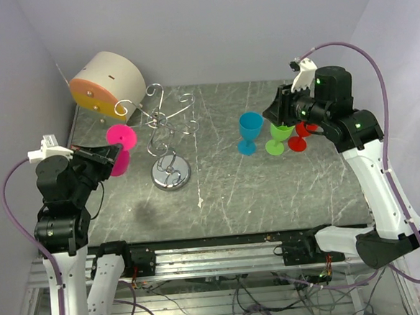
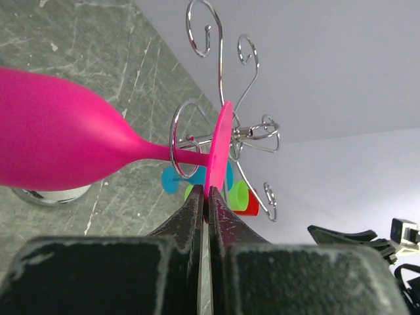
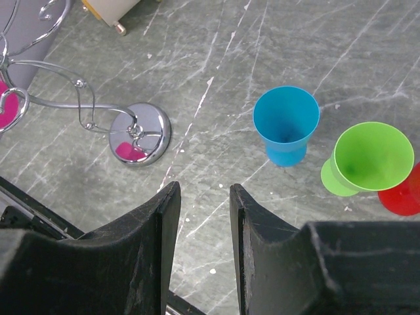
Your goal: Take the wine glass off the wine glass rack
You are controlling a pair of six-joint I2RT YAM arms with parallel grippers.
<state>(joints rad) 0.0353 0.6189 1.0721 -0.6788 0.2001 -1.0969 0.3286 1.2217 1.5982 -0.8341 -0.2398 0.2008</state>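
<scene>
Left gripper (image 2: 207,207) pinches the foot of the pink glass (image 2: 59,141), its stem threaded through a hook at the left of the rack (image 1: 171,173); right gripper (image 3: 205,193) hangs part-open and empty, well right of the rack

The left gripper (image 2: 207,200) rises from the bottom centre of the frame, its two black fingers (image 2: 184,220) pressed together on the lower rim of the pink wine glass's (image 2: 59,141) foot, which shows edge-on at centre. The glass lies sideways, with its bowl filling the left side. Its stem passes through a wire loop of the wine glass rack (image 2: 257,133), whose curled hooks spiral up toward the top centre. The rack's shiny round base (image 2: 49,195) peeks out below the bowl on the grey marbled table (image 2: 79,39). Behind the foot sit blue (image 2: 172,180), green (image 2: 241,193) and red (image 2: 249,207) glasses.
</scene>
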